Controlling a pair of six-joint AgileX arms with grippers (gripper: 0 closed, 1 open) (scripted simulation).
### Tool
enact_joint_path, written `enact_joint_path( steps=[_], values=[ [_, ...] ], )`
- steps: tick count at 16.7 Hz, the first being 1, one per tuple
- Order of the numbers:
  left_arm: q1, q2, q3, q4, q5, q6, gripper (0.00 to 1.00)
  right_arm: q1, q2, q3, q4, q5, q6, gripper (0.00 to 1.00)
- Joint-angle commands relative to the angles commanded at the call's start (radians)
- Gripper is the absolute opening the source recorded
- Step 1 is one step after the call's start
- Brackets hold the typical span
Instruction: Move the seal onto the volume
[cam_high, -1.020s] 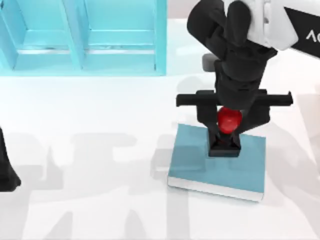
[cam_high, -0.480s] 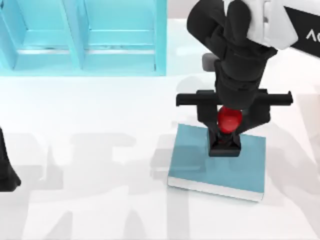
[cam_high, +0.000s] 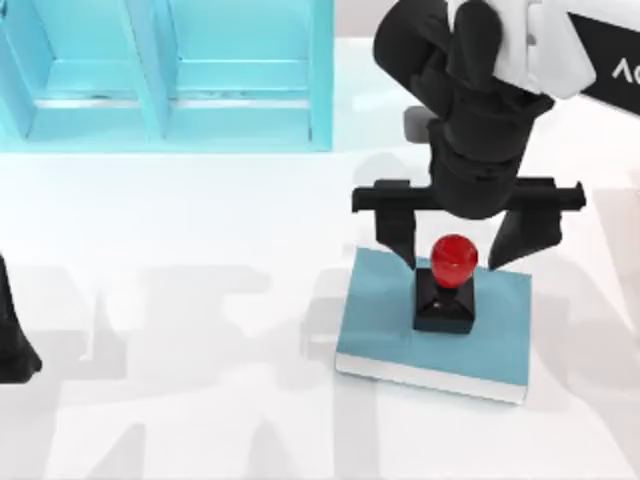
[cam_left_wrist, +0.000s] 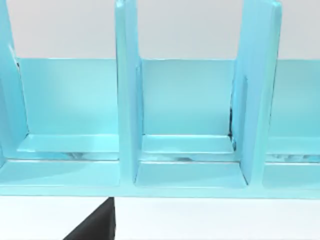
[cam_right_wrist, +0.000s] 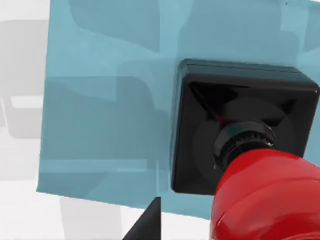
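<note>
Seal (cam_high: 447, 290) upright on the volume (cam_high: 380, 320), shelf unit (cam_high: 165, 75) behind-left.

Seal (cam_high: 448, 290): black square block base, glossy red ball knob on a short neck, upright. Stands on the volume (cam_high: 380, 330), toward the cover's far edge, about midway along it. Volume: flat teal-blue hardcover, white page edges, plain cover, lying slightly skewed on the desk's right half.

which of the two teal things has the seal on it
The book, lying flat at the table's right under the open right gripper; the seal stands on its cover. The shelf at the back holds none.
</note>
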Motion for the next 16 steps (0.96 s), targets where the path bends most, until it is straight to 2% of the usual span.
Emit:
enact_joint_path(
  steps=[10, 16],
  values=[
    [0.0, 0.0, 0.0, 0.0, 0.0, 0.0, 1.0, -0.001, 0.002, 0.004, -0.003, 0.0, 0.001, 1.0],
    [0.0, 0.0, 0.0, 0.0, 0.0, 0.0, 1.0, -0.002, 0.001, 0.117, -0.117, 0.0, -0.001, 1.0]
  ],
)
